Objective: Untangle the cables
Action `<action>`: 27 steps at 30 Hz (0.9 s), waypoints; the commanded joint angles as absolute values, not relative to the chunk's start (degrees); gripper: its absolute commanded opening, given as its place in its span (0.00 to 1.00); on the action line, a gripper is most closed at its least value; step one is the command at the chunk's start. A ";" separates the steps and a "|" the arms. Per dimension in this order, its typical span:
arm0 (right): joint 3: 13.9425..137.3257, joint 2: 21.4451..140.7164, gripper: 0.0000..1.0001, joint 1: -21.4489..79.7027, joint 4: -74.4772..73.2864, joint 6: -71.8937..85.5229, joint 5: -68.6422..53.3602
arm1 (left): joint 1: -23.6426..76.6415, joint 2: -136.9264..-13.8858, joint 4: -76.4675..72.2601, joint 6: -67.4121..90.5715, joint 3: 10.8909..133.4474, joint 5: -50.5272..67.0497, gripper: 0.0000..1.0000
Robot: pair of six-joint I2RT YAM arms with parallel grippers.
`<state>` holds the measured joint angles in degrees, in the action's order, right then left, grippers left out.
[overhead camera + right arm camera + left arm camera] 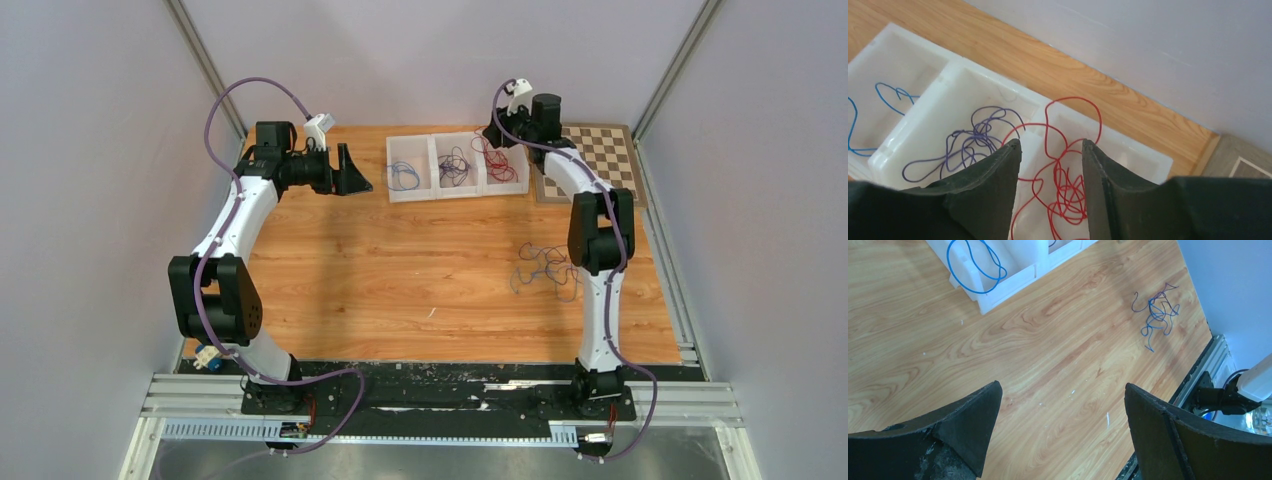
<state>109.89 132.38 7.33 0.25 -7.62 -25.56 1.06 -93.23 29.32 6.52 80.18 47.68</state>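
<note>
A white three-part tray (457, 190) stands at the back. It holds a blue wire (404, 177) on the left, a dark purple wire (455, 166) in the middle and a red wire (496, 160) on the right. A tangle of blue and purple wires (545, 268) lies on the table beside the right arm and shows in the left wrist view (1158, 314). My right gripper (1052, 145) is open above the red wire (1064, 187), with nothing between its pads. My left gripper (1063, 390) is wide open and empty over bare wood, left of the tray (998, 292).
A checkerboard mat (592, 160) lies right of the tray. Grey walls close in the back and sides. A metal rail (440, 398) with the arm bases runs along the near edge. The purple wire (970, 142) and the blue wire (878, 100) show in the right wrist view.
</note>
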 commanded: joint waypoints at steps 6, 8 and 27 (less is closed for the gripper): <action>117.62 139.62 0.44 8.60 2.30 -4.36 -26.04 | 0.73 -91.97 29.56 5.37 80.92 47.50 1.00; 118.51 140.79 0.44 8.64 2.42 -4.32 -25.21 | 0.71 -92.01 29.87 5.25 81.13 47.32 1.00; 106.60 131.26 0.00 6.82 5.06 -6.78 -26.28 | 0.35 -93.69 31.85 3.65 83.47 47.30 1.00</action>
<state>111.85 138.37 8.19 3.36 -5.50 -25.76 0.89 -93.60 32.34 4.84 81.19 46.76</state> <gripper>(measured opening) 0.004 1.000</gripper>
